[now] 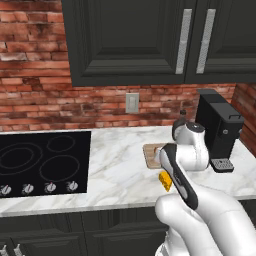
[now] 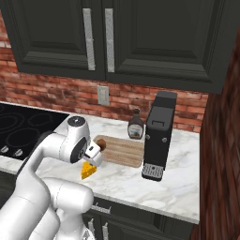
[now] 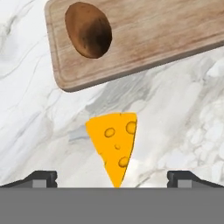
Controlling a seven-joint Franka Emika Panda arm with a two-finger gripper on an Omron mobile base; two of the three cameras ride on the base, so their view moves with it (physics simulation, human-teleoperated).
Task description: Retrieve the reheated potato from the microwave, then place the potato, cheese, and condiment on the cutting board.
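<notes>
On the board: potato (image 3: 88, 29) lies at a corner of the cutting board (image 3: 166, 39)
Beside board: cheese (image 3: 115, 144) on counter
Gripper (image 3: 112, 177): above cheese, jaws spread wide

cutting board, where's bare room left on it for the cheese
The cutting board is bare across everything right of the potato, which fills its left end. In the right base view, the condiment and coffee machine crowd its far right corner.
</notes>
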